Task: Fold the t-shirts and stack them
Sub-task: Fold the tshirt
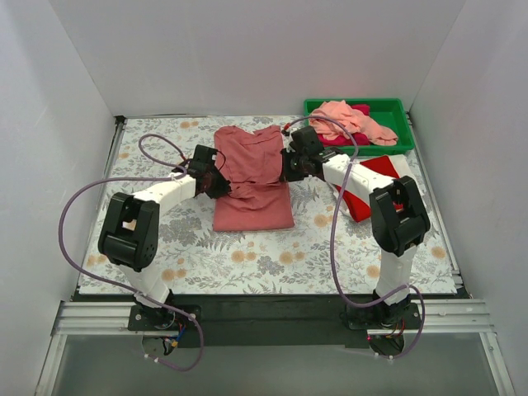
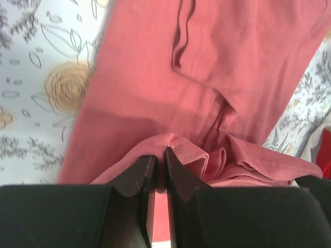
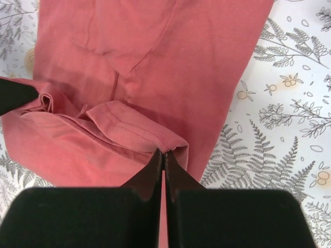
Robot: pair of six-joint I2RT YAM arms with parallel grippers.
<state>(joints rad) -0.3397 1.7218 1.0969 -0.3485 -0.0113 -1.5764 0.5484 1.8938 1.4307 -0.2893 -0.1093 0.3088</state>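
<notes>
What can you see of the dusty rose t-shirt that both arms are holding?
The dusty rose t-shirt is soft plain cloth with stitched hems, lying mid-table on the floral tablecloth. Its near part lies flat; the far part is rumpled. The left gripper and right gripper each have fingers shut on a bunched hemmed edge at its sides.

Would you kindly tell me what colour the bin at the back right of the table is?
Green; the bin shows best in the top external view.

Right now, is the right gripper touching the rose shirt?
Touching. In the right wrist view the right gripper has its jaws shut on the hem of the rose shirt.
</notes>
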